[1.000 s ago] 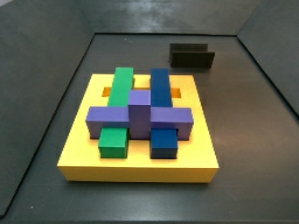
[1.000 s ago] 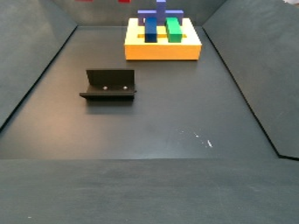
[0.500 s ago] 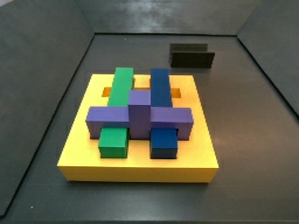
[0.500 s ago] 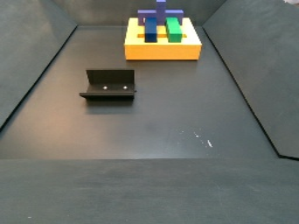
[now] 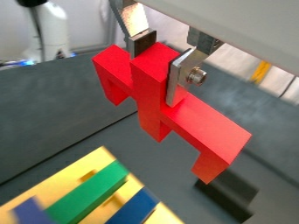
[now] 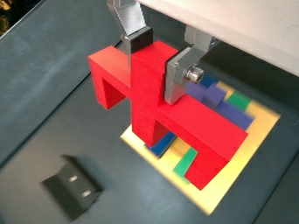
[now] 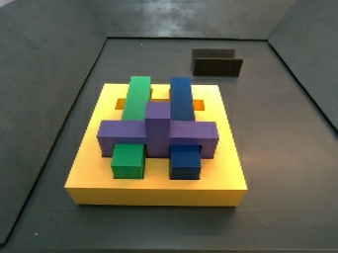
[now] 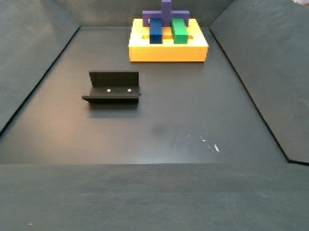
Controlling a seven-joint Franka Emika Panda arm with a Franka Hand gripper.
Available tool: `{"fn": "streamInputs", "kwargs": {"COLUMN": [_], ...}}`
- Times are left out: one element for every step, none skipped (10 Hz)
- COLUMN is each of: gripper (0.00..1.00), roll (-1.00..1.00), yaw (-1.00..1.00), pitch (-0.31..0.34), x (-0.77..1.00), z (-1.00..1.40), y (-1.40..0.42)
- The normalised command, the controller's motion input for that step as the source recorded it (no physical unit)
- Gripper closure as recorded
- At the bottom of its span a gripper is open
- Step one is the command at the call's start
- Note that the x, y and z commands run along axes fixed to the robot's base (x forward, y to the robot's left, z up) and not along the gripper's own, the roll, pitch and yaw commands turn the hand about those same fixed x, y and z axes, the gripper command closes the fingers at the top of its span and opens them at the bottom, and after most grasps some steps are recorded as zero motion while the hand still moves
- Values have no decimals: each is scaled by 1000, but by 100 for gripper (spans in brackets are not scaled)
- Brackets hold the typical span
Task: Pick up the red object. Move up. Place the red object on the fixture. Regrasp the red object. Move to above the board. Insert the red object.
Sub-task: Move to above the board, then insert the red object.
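Note:
My gripper (image 5: 160, 63) (image 6: 158, 61) is shut on the red object (image 5: 193, 122) (image 6: 176, 122), its silver fingers clamping the central stub. The red bar hangs in the air with its end legs pointing down. In both wrist views the yellow board (image 5: 47, 188) (image 6: 263, 131), carrying green, blue and purple blocks, lies below the bar. The dark fixture (image 5: 233, 194) (image 6: 76, 185) stands on the floor apart from the board. Both side views show the board (image 7: 158, 183) (image 8: 169, 52) and the fixture (image 7: 216, 64) (image 8: 112, 87), but neither the gripper nor the red object.
Dark sloping walls (image 7: 53, 109) (image 8: 36, 81) enclose the grey floor on all sides. A purple cross-piece (image 7: 158, 130) sits over the green block (image 7: 132, 119) and the blue block (image 7: 183, 119) on the board.

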Motion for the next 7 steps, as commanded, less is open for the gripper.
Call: {"fn": "streamInputs", "kwargs": {"gripper": [100, 100, 100, 100, 100, 100, 100], "roll": [-1000, -897, -656, -392, -244, 6, 50], "yaw": [30, 26, 16, 5, 0, 0, 0], "pitch": [78, 42, 1, -17, -20, 0, 30], "x": [-155, -122, -92, -68, -43, 0, 0], "z": [39, 9, 4, -1, -3, 0, -91], "y": [-132, -64, -13, -1, 5, 0, 0]}}
